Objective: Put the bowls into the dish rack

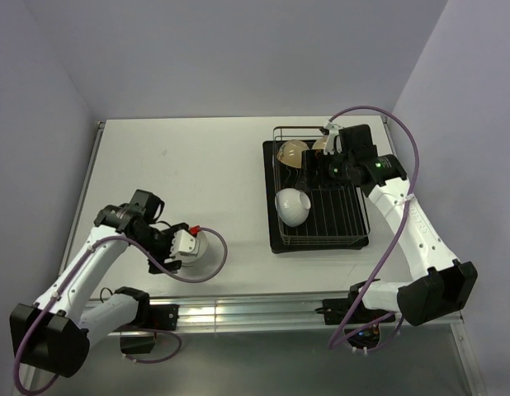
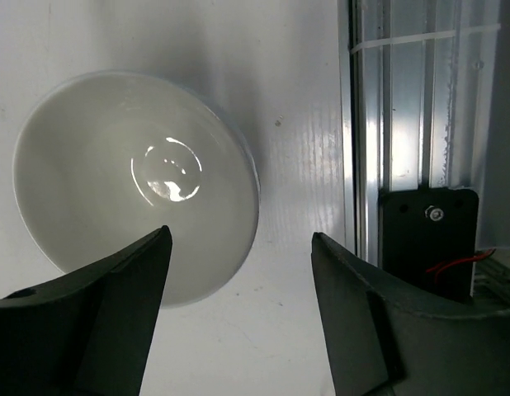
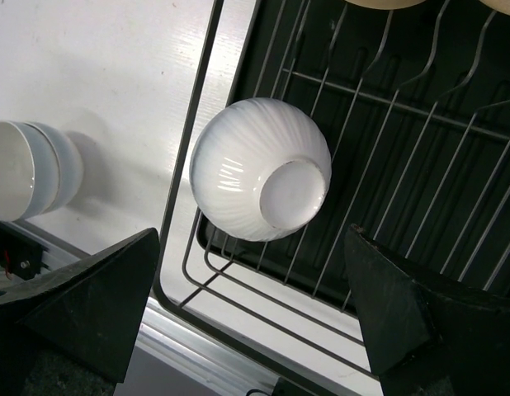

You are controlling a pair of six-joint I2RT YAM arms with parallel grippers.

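The dark wire dish rack [image 1: 354, 216] stands at the right on its black tray. A white ribbed bowl [image 1: 294, 206] rests on its side in the rack's front left, base toward the right wrist camera [image 3: 255, 177]. Two tan bowls [image 1: 293, 152] stand at the rack's back. Two nested white bowls sit upright on the table at the front left. My left gripper [image 1: 189, 247] is open just above these bowls' near rim [image 2: 135, 186], holding nothing. My right gripper [image 1: 318, 169] is open and empty above the rack's middle, over the ribbed bowl.
The aluminium rail [image 2: 403, 107] at the table's near edge runs just in front of the left gripper [image 2: 238, 256]. The rack's rim wire [image 3: 189, 165] lies between the ribbed bowl and the table bowls [image 3: 28, 169]. Walls close in the table's back and sides.
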